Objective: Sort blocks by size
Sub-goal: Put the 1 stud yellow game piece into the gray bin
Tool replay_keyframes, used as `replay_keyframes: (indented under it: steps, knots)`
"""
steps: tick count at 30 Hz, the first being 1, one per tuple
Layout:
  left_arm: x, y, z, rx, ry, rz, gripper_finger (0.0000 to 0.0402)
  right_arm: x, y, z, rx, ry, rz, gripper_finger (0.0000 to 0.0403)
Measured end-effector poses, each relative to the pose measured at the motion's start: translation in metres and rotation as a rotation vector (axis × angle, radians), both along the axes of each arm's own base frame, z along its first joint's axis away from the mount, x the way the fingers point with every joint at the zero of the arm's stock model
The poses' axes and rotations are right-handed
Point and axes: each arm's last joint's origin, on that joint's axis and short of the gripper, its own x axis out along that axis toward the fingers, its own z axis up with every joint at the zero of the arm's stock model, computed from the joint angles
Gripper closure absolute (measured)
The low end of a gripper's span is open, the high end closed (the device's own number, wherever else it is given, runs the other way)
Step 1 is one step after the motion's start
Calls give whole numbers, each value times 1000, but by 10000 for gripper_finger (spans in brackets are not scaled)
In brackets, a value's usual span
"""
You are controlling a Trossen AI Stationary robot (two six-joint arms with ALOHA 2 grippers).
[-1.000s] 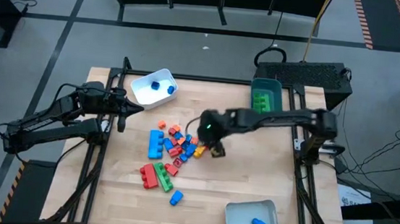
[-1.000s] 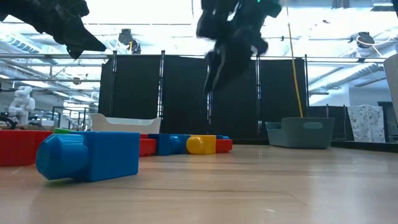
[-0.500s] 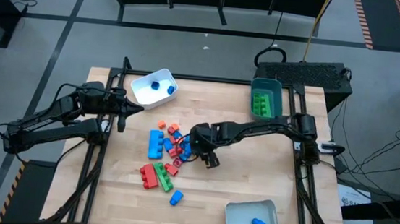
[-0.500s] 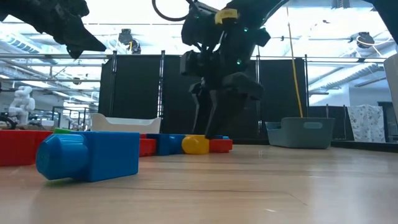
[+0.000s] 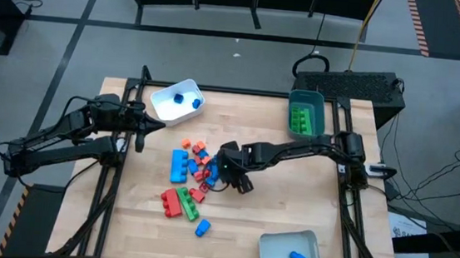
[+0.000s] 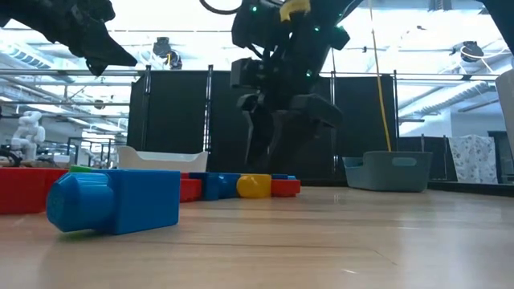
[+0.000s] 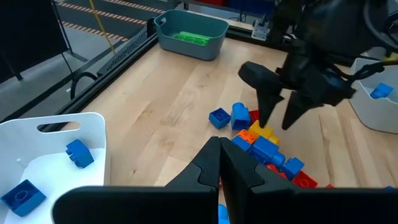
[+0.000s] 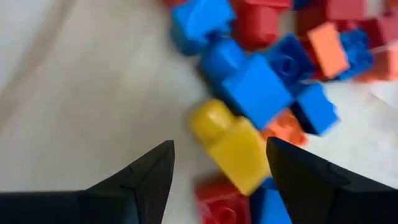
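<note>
A pile of red, blue, orange and yellow blocks (image 5: 200, 170) lies at the table's middle. A blue bar (image 5: 179, 165), red and green bricks (image 5: 178, 201) and a small blue block (image 5: 202, 227) lie nearer the front. My right gripper (image 5: 230, 175) is open just above the pile's right edge. Its fingers stand on either side of a yellow block (image 8: 233, 146), which also shows in the low view (image 6: 255, 186). I see no touch. My left gripper (image 7: 219, 167) is shut and empty, held high beside the white tray (image 5: 166, 98).
The white tray at the far left holds two blue blocks (image 7: 78, 152). A teal tray (image 5: 306, 98) at the far right holds green blocks. A pale tray (image 5: 273, 254) at the near right holds one blue block. Bare wood lies right of the pile.
My right gripper has gone toward the table's left edge and down onto the right edge of the pile, staying open. In the last half second it has stayed nearly still above the yellow block.
</note>
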Motion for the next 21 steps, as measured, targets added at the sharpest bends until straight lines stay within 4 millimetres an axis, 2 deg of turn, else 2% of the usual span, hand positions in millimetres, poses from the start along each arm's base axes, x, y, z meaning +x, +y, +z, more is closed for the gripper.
replay_keyframes:
  steps: [10, 15, 18, 21]
  knots:
    - [0, 0, 0, 0, 0, -1, 391, 3, -1, -5, -16, -2, 41, 158]
    - [0, 0, 0, 0, 1, -1, 391, 7, -1, -25, -27, 32, 60, 158]
    - [0, 0, 0, 1, 1, -1, 391, 9, 0, -32, -25, 45, 65, 160]
    - [0, 0, 0, 1, 1, -1, 391, 9, 3, -34, -19, 51, 48, 179]
